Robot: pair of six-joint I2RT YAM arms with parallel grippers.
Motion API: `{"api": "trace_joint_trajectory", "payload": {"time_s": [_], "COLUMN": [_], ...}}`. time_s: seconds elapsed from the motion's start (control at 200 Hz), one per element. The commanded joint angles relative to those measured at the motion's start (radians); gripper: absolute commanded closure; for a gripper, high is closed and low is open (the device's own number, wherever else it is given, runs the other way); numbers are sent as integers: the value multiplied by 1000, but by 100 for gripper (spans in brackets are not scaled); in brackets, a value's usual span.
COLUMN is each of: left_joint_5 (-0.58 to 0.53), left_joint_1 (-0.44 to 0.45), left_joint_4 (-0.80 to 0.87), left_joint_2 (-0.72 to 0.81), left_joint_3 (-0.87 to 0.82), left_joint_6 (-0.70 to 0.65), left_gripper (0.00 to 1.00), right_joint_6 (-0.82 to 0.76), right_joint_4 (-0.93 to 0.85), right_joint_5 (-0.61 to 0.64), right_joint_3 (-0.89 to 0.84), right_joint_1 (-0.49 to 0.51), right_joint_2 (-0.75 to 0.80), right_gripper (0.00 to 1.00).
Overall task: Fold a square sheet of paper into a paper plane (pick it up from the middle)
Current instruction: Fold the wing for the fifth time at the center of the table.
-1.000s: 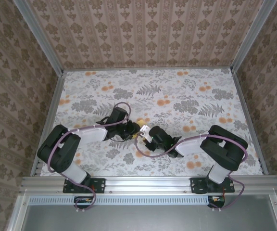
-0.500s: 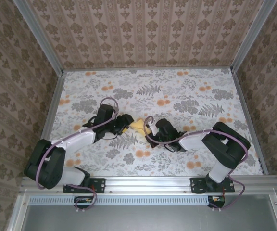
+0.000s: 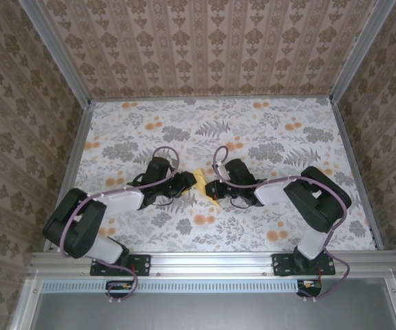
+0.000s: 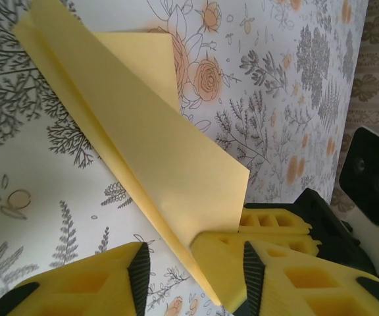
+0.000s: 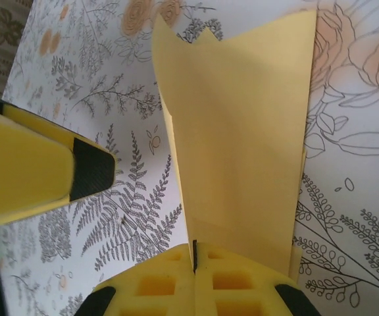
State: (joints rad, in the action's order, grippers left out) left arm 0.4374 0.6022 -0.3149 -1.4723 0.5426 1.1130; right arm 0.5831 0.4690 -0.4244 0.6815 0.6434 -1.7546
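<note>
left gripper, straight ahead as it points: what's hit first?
The folded paper, which lies just beyond the open fingers of the left gripper; the right gripper clamping it looks close behind, depth unclear.

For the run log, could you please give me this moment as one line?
phase: mid-fold | folded yellow paper: between grippers | right gripper: shut on paper | left gripper: open, just short of paper edge

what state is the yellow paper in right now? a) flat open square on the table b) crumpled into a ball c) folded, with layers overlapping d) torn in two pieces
c: the paper has a long straight crease with one layer lying over another, and one end is pinched in the right gripper.
</note>
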Motion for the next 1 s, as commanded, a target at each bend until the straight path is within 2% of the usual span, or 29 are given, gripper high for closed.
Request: {"api": "trace_joint_trajectory", "payload": {"time_s": [0.0, 0.255, 0.68, 0.99], "left_joint_5": [37, 61, 73, 95], "left_joint_1": [10, 11, 16, 19], "left_joint_4": [-126, -242, -279, -323], "left_joint_2": [-52, -142, -205, -247], "left_joint_3": [-12, -16, -7, 8], "left_joint_6": [-13, 8, -17, -15], "left_gripper": [58, 64, 69, 72], "right_joint_6": [105, 212, 374, 433], "right_joint_4": [33, 68, 139, 132], "right_joint_5": [-69, -100, -146, -146], "right_joint_3": [14, 0, -27, -38], "right_joint_1": [-8, -36, -80, -97], "right_joint_2": [-28, -55, -98, -123], "right_gripper": [100, 100, 100, 100]}}
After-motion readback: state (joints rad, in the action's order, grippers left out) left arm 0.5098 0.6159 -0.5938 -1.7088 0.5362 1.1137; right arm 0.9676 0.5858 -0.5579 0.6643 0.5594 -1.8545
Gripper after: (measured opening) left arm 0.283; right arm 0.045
